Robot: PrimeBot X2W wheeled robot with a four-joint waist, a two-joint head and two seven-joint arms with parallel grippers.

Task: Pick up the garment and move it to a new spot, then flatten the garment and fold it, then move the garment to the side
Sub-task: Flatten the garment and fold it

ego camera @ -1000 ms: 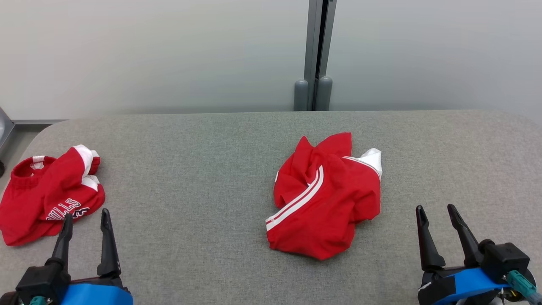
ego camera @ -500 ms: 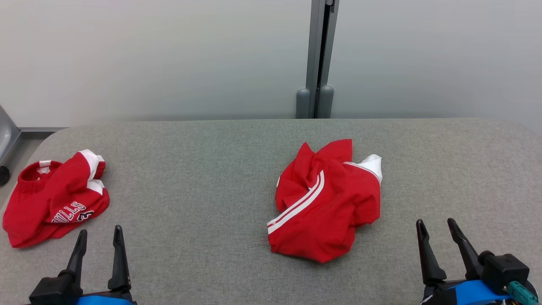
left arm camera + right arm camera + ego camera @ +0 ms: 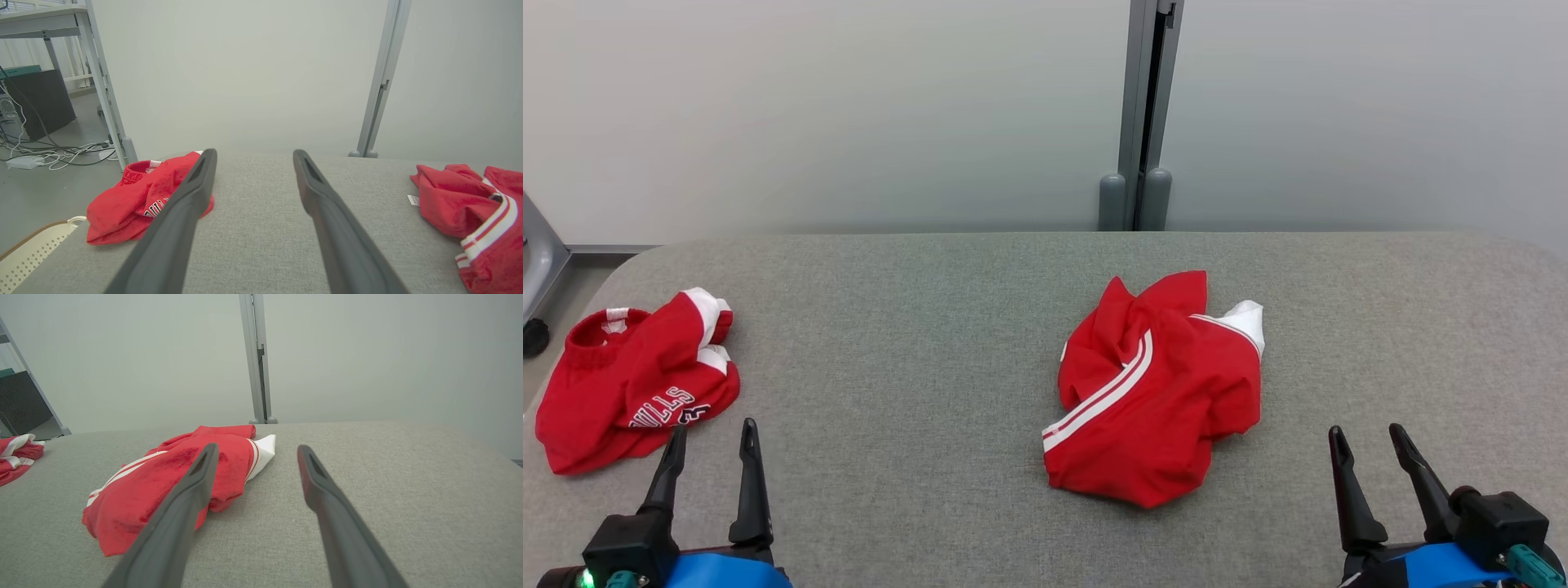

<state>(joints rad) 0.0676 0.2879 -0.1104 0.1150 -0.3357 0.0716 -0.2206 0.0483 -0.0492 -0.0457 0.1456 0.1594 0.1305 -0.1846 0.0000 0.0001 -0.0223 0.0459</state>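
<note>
Red fabric, two lumps of it, on a grey cloth-covered table [image 3: 915, 327]. The striped garment [image 3: 1156, 392] sits a bit right of the table's middle. It's red, with a pair of white stripes running diagonally across it and a white bit poking out at its far right corner. It's a crumpled heap, not flat and not folded, and nothing is touching it.

The left gripper [image 3: 713, 430] is down at the near left edge of the head view with its fingers spread apart and nothing between them. Same deal for the right gripper [image 3: 1364, 431] at the near right: jaws wide, empty, fingers pointing away from the robot. Both hang near the table's front edge, well apart from the striped garment. The right one is the closer of the two, just off the garment's near right side.

Over at the far left of the table there's a lettered garment [image 3: 633, 380], also red, with white cuffs and some white lettering I can't read properly. It's bunched up too, and lies just beyond the left gripper's fingertips.

Behind the table is a plain pale wall [image 3: 849, 106] with a grey post [image 3: 1147, 114] running up it. In the left wrist view you can also see a white perforated basket [image 3: 32, 249] on the floor beside the table's left end, and cables [image 3: 45, 155] lying on the floor further back.
</note>
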